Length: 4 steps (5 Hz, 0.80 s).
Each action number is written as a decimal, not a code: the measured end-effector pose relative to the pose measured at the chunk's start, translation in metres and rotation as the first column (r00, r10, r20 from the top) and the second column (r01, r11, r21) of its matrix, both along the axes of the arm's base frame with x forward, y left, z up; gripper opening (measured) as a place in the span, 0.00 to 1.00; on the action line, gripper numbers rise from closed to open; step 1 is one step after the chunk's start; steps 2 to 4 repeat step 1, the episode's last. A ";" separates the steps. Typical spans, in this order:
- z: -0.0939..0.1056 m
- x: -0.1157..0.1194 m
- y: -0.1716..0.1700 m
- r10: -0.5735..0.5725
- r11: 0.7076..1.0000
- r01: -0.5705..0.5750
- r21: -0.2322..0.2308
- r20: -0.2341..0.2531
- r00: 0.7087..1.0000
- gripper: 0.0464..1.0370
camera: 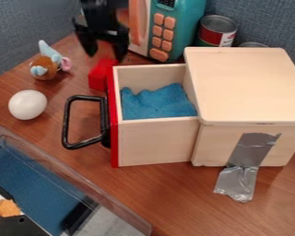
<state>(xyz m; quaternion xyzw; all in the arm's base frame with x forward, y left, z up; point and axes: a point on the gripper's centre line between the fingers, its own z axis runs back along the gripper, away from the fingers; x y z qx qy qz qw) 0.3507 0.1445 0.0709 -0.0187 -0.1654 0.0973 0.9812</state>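
Drawer (153, 143) open, cloth (157, 103) inside; block (98, 77), egg (28, 104), toy (45, 67) outside it on bench (162, 198); hand (103, 49) near block, spread wide, nothing gripped.

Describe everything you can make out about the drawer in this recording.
The drawer has pale, wood-like walls, a red front panel and a black, angular loop handle. It sits upright, pulled well out of the wooden box, its inner end still within the box's opening. A rumpled blue cloth lies inside, covering the visible floor. A red block stands by the front panel's far end; whether they touch I cannot tell.
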 end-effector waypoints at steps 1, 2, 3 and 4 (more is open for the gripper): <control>0.040 -0.012 -0.007 -0.020 1.000 0.020 0.008 0.005 1.000 0.96; 0.040 -0.012 -0.007 -0.020 1.000 0.020 0.008 0.005 1.000 0.96; 0.040 -0.012 -0.007 -0.020 1.000 0.020 0.008 0.005 1.000 0.96; 0.040 -0.012 -0.007 -0.020 1.000 0.020 0.008 0.005 1.000 0.96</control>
